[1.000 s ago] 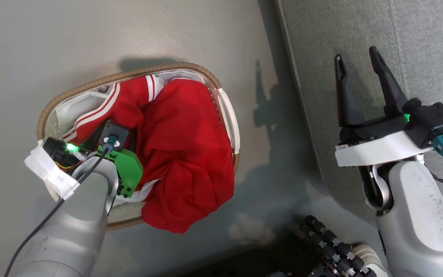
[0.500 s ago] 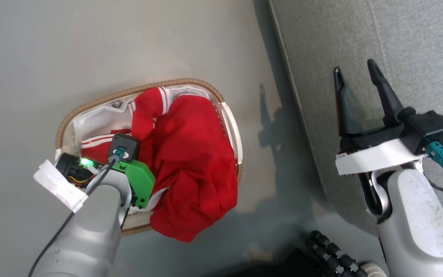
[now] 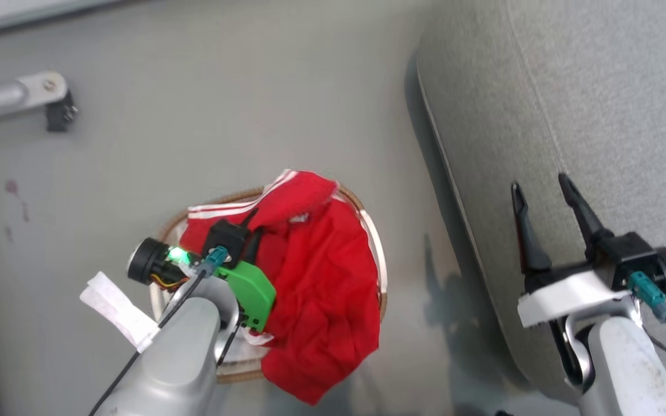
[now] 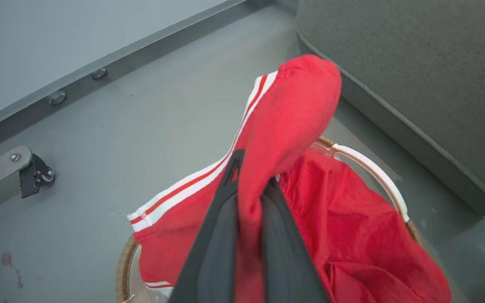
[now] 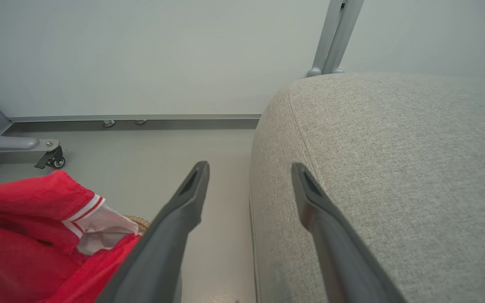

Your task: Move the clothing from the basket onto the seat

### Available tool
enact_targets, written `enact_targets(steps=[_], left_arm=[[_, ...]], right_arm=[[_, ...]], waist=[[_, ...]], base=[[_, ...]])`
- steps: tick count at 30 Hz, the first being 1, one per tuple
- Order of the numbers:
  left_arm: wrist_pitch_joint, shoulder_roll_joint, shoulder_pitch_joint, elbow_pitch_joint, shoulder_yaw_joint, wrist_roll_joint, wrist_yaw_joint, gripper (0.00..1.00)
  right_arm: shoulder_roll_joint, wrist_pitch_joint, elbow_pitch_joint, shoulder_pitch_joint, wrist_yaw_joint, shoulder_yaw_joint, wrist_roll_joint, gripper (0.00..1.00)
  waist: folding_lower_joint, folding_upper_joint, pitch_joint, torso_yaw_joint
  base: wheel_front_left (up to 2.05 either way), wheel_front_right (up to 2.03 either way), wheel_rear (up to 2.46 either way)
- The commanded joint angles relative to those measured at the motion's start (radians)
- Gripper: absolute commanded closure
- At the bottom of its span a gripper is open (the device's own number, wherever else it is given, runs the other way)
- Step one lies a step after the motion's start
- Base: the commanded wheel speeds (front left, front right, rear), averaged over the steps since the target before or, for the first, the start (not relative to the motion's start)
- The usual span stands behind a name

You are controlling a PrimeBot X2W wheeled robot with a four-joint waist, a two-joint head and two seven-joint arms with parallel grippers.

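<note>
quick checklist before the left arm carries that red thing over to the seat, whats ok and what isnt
1. Grip: the left gripper has its jaws shut on the striped garment: ok.
2. Striped garment free of the basket: not ok, its striped hem hangs at the rim.
3. Plain garment not dragged along: cannot tell; it touches the striped one just below the jaws and drapes over the rim.
4. Seat near enough: ok, it stands beside the basket across a strip of floor.
5. Right gripper out of the way: cannot tell; jaws open, it hovers over the seat's near edge, perhaps in the drop path.
</note>
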Motion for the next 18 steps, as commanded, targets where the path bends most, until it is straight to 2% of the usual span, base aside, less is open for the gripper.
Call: enact_targets(steps=[1,10,15,18], left_arm=[[-0.004,-0.001,0.024,-0.023,-0.005,-0.013,-0.006,1.0],[-0.004,-0.003,0.032,-0.193,-0.078,-0.063,-0.007,1.0],[-0.004,0.006,-0.019,-0.266,-0.125,-0.113,-0.007,1.0],[-0.004,0.008,-0.067,-0.295,-0.136,-0.135,-0.006,1.0]], right_arm=[[-0.005,-0.002,0.004,0.026,-0.001,-0.005,-0.01,0.0],[-0.005,-0.002,0.025,0.134,-0.001,-0.016,-0.024,0.0],[-0.005,-0.002,0.031,0.191,-0.001,-0.013,-0.026,0.0],[-0.004,-0.002,0.033,0.205,-0.001,-0.013,-0.03,0.0]], waist=[[0.0,0.0,-0.167,0.079],[0.0,0.0,-0.367,0.128],[0.0,0.0,-0.465,0.143],[0.0,0.0,-0.489,0.148]], base=[[0.0,0.0,0.0],[0.0,0.0,0.0],[0.0,0.0,0.0],[0.0,0.0,0.0]])
